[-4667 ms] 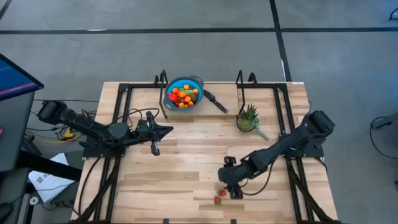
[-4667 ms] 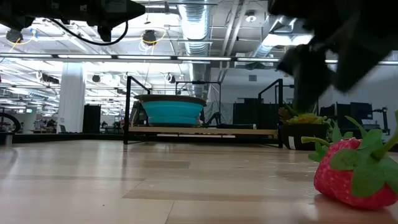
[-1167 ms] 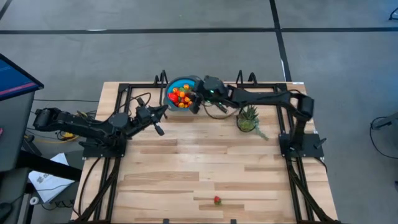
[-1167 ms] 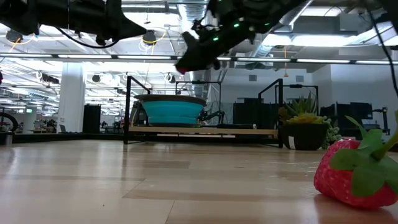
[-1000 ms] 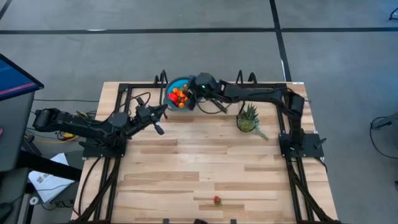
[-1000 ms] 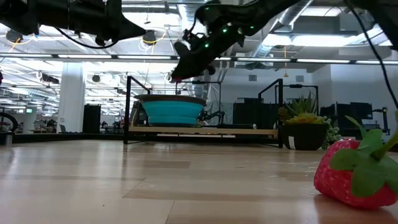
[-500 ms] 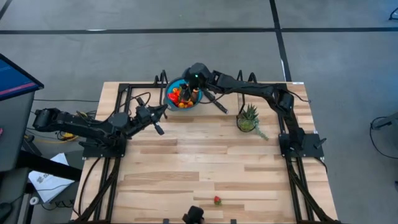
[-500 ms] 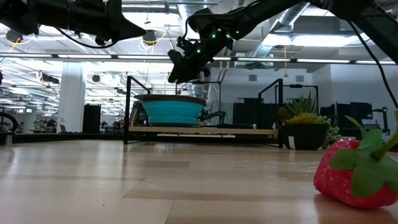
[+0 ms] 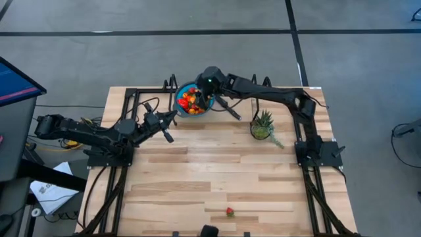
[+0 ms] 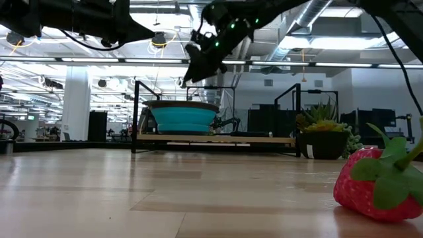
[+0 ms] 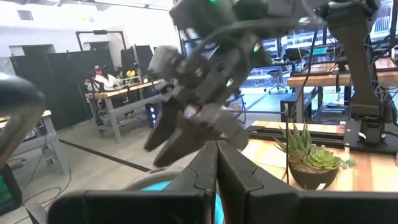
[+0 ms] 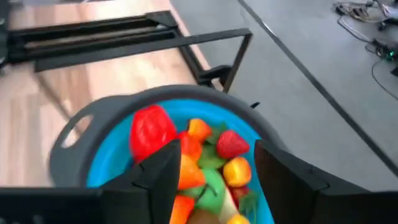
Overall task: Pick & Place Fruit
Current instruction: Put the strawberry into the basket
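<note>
A round blue bowl (image 9: 177, 94) (image 10: 185, 119) (image 12: 112, 113) stands at the table's far edge, piled with toy fruits (image 9: 191, 102) (image 12: 217, 163): strawberries, orange pieces, green ones. A large red bell pepper (image 12: 151, 132) shows blurred at the pile's edge. My right gripper (image 9: 204, 97) (image 10: 192, 75) (image 12: 214, 155) hovers above the bowl, fingers open and pointing down, nothing between them. One more strawberry (image 9: 229, 212) (image 10: 373, 182) lies alone near the table's near edge. My left gripper (image 9: 168, 131) (image 11: 216, 165) waits shut, above the table, left of the bowl.
A spiky green potted plant (image 9: 263, 125) (image 10: 324, 142) (image 11: 311, 158) stands right of the bowl. A black-handled knife lies beside the bowl, toward the plant. Black metal frames (image 9: 131, 99) run along the table's left, right and far sides. Bare wood lies between the bowl and the lone strawberry.
My right gripper has moved from near the lone strawberry at the table's near edge up to over the bowl. The red piece seen at its fingertips a second ago is gone from them. The left arm has moved a little.
</note>
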`<state>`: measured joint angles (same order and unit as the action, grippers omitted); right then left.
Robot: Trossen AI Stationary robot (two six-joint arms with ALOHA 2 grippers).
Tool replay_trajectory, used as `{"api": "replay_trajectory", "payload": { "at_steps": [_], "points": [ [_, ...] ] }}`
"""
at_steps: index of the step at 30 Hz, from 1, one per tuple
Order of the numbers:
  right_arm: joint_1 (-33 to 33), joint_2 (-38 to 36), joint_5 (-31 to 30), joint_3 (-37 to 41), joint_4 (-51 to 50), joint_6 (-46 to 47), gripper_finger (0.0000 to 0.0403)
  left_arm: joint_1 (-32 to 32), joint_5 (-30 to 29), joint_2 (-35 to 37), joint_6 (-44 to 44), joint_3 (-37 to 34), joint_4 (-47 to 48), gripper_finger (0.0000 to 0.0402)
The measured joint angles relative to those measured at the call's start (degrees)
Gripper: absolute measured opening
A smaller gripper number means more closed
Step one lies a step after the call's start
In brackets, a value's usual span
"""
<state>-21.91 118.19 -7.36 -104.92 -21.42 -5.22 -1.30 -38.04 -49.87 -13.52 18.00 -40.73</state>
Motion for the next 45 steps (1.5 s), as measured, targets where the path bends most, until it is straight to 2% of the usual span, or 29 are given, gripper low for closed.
{"api": "replay_trajectory", "payload": {
  "at_steps": [5, 12, 17, 33, 39, 45],
  "points": [
    [2.2, -3.5, 1.0, 0.0, -7.2, -2.9, 0.016, 0.3, 0.0, 0.0, 0.0, 0.0, 0.0, 0.0002],
    [5.1, -7.2, 12.8, 0.3, -10.6, -5.5, 0.0072, 0.3, 0.0, 0.0, 0.0, 0.0, 0.1, 0.0002],
    [7.6, -7.6, 13.6, 1.2, -15.1, -5.4, 0.0008, 0.3, 0.1, 0.0, 0.0, 0.0, 0.0, 0.0002],
    [18.1, -7.2, 13.3, 1.3, -18.8, -3.2, 0.0002, 0.3, 0.1, 0.0, 0.0, 0.0, 0.0, 0.0002],
    [23.2, -7.2, 5.0, 1.3, -19.9, -1.1, 0.0001, 0.3, 0.1, 0.0, 0.0, 0.0, 0.0, 0.0002],
    [27.4, -7.2, 2.4, 4.4, -19.6, 3.1, 0.0001, 0.3, 0.1, 0.0, 0.0, 0.0, 0.1, 0.0002]
  ]
}}
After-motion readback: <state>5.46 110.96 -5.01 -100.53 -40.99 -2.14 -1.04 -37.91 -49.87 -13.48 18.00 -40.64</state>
